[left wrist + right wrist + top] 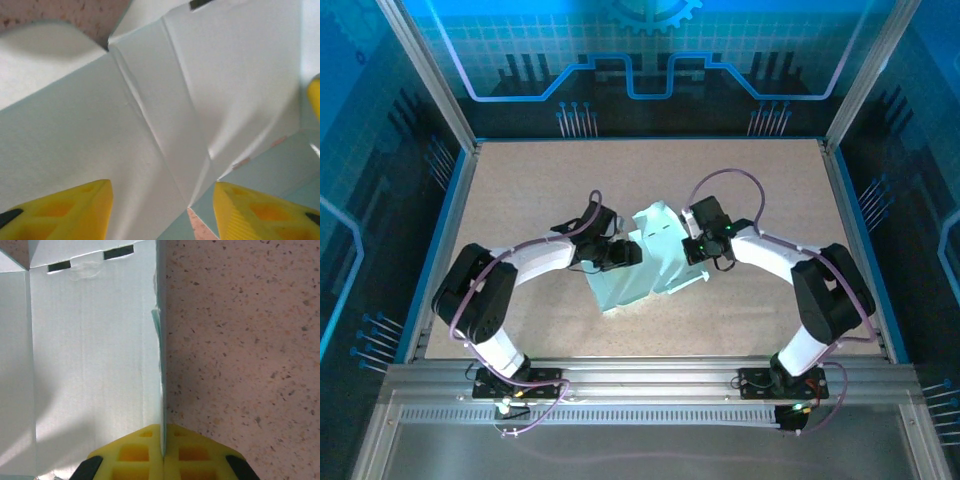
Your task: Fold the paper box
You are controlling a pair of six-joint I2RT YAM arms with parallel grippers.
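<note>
The paper box [655, 262] sits half-raised near the middle of the surface [520, 200]. The right gripper [162, 450] pinches its thin edge; the left gripper [162, 184] gapes, perhaps not touching. One-sided pulling could tear it.

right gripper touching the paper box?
Touching. Right wrist view: the right gripper is shut on an edge of the paper box, card pinched between its fingers.

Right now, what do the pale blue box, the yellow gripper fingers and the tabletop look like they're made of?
The paper box looks like thin matte card: sharp creases, punched slots, soft dents. The left gripper's fingers seem dull yellow plastic, moulded or printed, with hollow cells. The table is a speckled pinkish-beige hard surface, perhaps laminate or stone composite.
</note>
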